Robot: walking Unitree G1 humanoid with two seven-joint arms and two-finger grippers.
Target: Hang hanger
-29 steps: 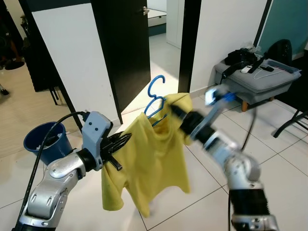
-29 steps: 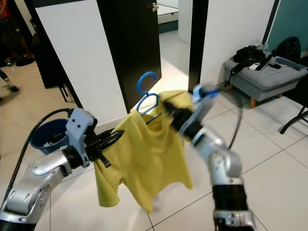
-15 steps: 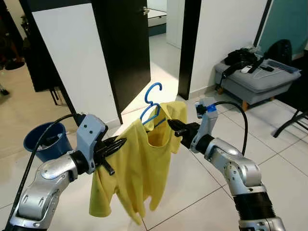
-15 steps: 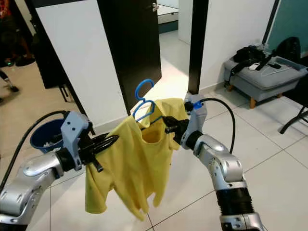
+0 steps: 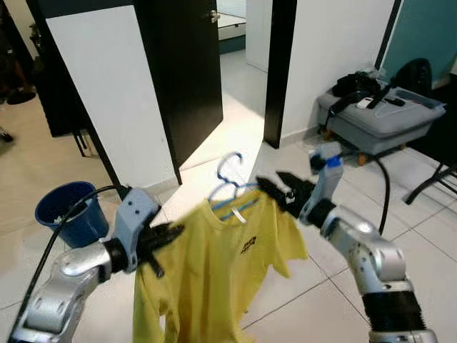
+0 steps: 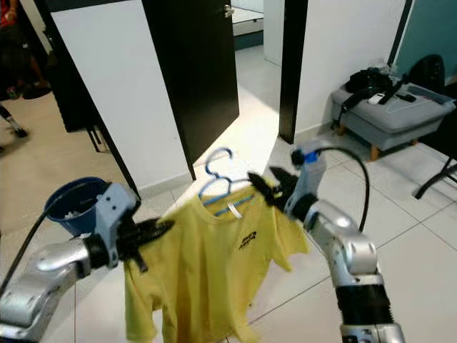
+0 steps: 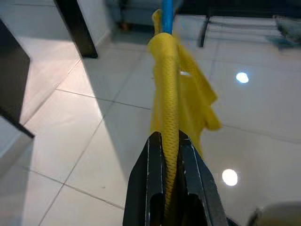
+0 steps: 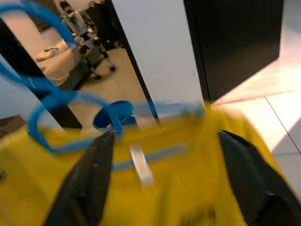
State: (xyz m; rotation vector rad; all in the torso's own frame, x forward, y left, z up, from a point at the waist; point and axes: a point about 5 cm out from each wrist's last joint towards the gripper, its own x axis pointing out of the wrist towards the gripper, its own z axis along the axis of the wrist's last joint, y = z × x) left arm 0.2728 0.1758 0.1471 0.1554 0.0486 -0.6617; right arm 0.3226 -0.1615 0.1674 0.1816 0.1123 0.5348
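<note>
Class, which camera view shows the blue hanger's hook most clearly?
The right eye view: the blue hanger's top stands above the yellow shirt, its hook against pale floor. The left eye view shows it blurred. The right wrist view smears it close up; the left wrist view shows a sliver past the left hand.

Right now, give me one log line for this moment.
left gripper: shut on shirt | right gripper: open at shirt shoulder | hanger: in shirt, unhung
</note>
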